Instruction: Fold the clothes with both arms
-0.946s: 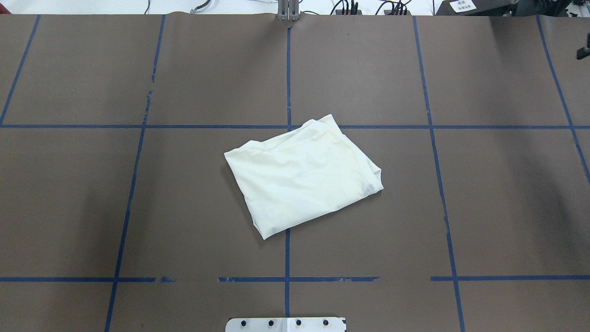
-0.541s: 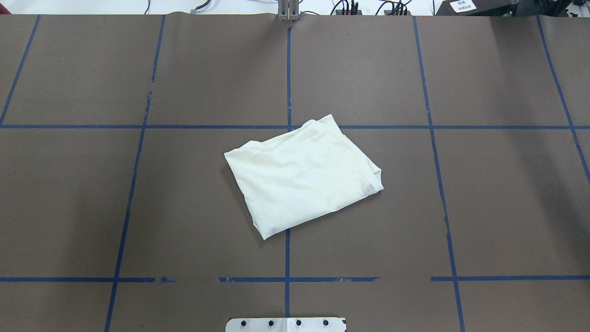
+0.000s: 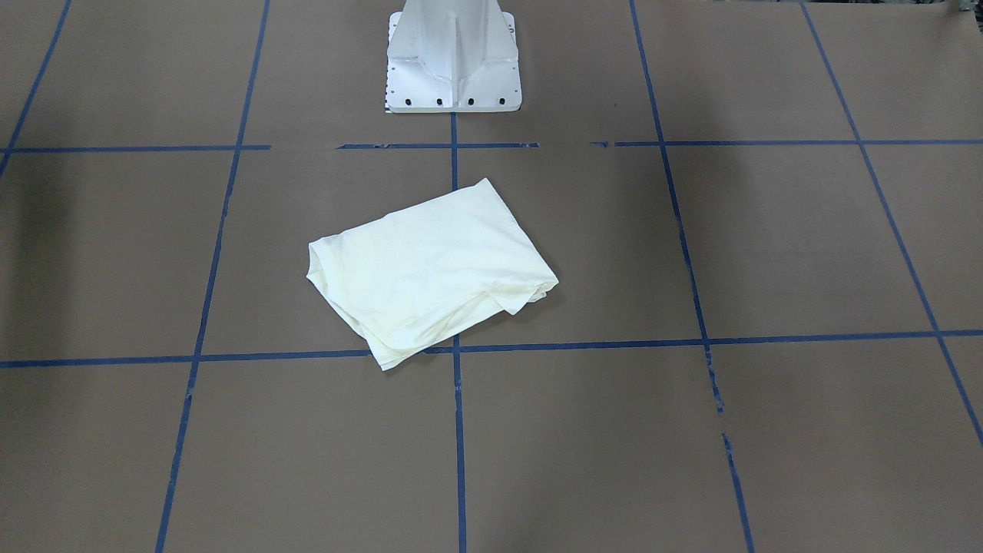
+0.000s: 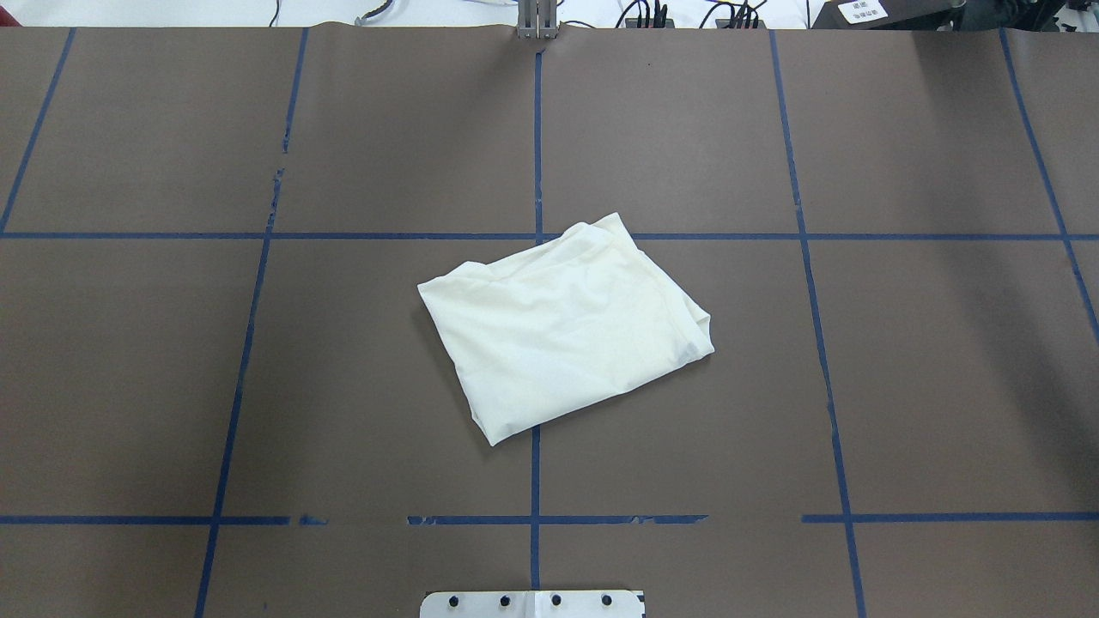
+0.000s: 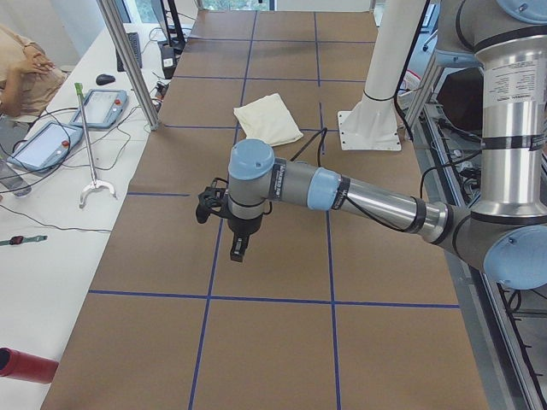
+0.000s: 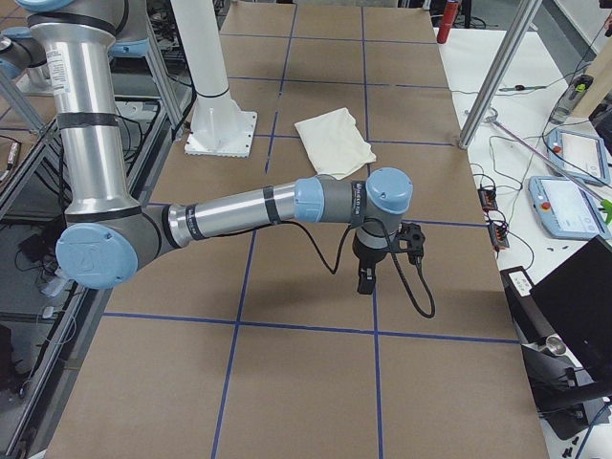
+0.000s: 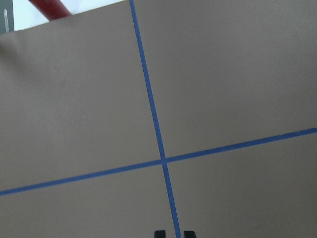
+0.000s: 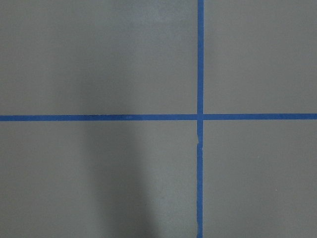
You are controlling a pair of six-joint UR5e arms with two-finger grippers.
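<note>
The shirt (image 4: 562,330) lies in the middle of the brown worktop (image 4: 859,386), a little way out from the white robot base (image 3: 453,54). It is folded into a small, flat, slanted packet. Only plain cream cloth shows on top, so any picture on it must be tucked inside. One edge, the one farthest from the base, looks a bit puffy and loose.

Nothing touches the shirt. The left tool (image 5: 239,249) hangs over bare worktop, well apart from the shirt, above a cross of blue tape lines (image 7: 148,99). Only the very ends of its two tips show in its own camera. They sit a little apart with nothing between them, but I cannot tell how far open the tool is. The right tool (image 6: 365,277) hangs over the other end of the worktop, also far from the shirt. I cannot tell if it is open or closed.

I think both arms stay out of the way so the folded shirt can rest. The folding looks done, or nearly done.
</note>
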